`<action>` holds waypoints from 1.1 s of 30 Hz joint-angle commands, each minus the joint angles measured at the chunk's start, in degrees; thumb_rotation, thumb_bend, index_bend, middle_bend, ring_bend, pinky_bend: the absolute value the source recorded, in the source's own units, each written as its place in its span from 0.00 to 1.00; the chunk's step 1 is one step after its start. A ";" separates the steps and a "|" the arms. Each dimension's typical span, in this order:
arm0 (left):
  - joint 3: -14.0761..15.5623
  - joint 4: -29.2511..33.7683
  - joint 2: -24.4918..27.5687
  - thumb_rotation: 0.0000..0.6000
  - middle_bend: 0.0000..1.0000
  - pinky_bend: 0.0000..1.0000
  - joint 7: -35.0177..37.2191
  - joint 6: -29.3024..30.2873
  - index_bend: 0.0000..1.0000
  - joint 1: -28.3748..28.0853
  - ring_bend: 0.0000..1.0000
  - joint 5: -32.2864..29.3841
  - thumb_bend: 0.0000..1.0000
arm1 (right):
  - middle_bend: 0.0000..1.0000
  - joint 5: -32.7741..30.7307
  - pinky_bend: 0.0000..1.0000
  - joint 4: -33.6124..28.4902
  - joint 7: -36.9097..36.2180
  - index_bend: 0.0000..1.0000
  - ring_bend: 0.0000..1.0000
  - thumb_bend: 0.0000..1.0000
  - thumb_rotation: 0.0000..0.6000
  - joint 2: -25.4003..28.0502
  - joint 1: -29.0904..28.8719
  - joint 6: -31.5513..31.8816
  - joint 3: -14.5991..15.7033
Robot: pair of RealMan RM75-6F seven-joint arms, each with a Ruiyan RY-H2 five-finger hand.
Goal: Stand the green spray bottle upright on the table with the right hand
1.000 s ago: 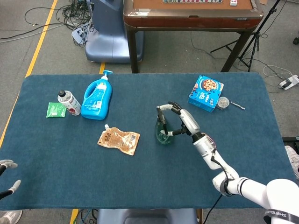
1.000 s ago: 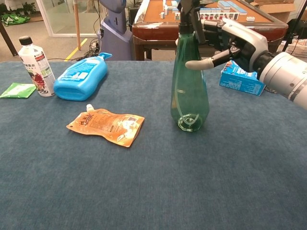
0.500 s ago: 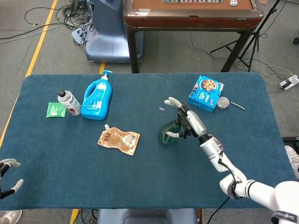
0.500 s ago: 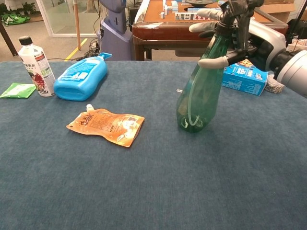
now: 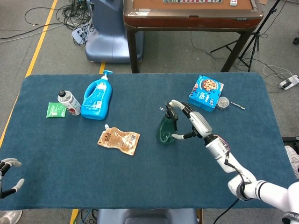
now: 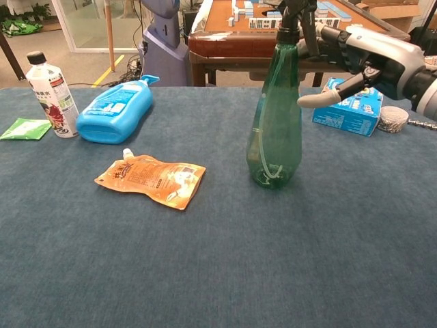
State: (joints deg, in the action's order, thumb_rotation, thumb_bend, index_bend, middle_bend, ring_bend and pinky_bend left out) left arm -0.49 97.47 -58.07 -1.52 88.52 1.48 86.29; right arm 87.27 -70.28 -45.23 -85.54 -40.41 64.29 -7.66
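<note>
- We see the green spray bottle (image 6: pixel 274 130) standing on its base, leaning slightly, mid-table on the blue cloth (image 6: pixel 218 273).
- Our right hand (image 6: pixel 362 58) has its fingers at the nozzle; its thumb juts out beside the neck.
- Our left hand (image 5: pixel 7 172) hovers spread at the table's near-left edge.
- An orange pouch (image 6: pixel 151 179) lies just left of the bottle.

Robot lab or test room, cables (image 5: pixel 70 11) trailing across bare grey floor, mahjong table (image 5: pixel 190 16) standing behind, yellow floor tape (image 5: pixel 41 39) running alongside

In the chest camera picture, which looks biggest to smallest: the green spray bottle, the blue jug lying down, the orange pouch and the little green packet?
1. green spray bottle
2. and 3. orange pouch and blue jug look alike; the pouch lies nearer the camera, so unsure.
4. green packet
</note>
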 commanded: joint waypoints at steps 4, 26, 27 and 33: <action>-0.08 -0.12 0.09 1.00 0.31 0.15 0.02 -0.24 0.39 -0.22 0.29 -0.10 0.26 | 0.13 -1.49 0.02 -5.38 9.26 0.01 0.07 0.00 0.96 6.16 0.90 -3.07 1.28; -1.24 0.14 -0.18 1.00 0.31 0.15 -0.37 -0.13 0.39 -1.90 0.29 0.87 0.26 | 0.22 -13.49 0.02 -36.12 52.80 0.05 0.07 0.26 1.00 24.59 18.90 13.64 4.89; -1.25 0.16 -0.20 1.00 0.31 0.15 -0.41 -0.21 0.39 -2.00 0.29 0.90 0.26 | 0.22 -13.05 0.02 -36.95 53.10 0.05 0.07 0.26 1.00 25.20 19.87 14.52 5.42; -1.42 0.89 -0.21 1.00 0.31 0.15 -0.91 -0.65 0.39 -2.74 0.29 1.36 0.26 | 0.22 -8.56 0.02 -40.39 53.20 0.05 0.07 0.26 1.00 27.37 26.68 21.39 8.70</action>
State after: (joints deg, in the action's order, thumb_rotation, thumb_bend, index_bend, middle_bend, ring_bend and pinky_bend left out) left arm -1.89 98.33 -58.29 -2.40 87.88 -1.22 87.62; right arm 76.98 -109.43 7.90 -59.07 -15.89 83.70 -0.41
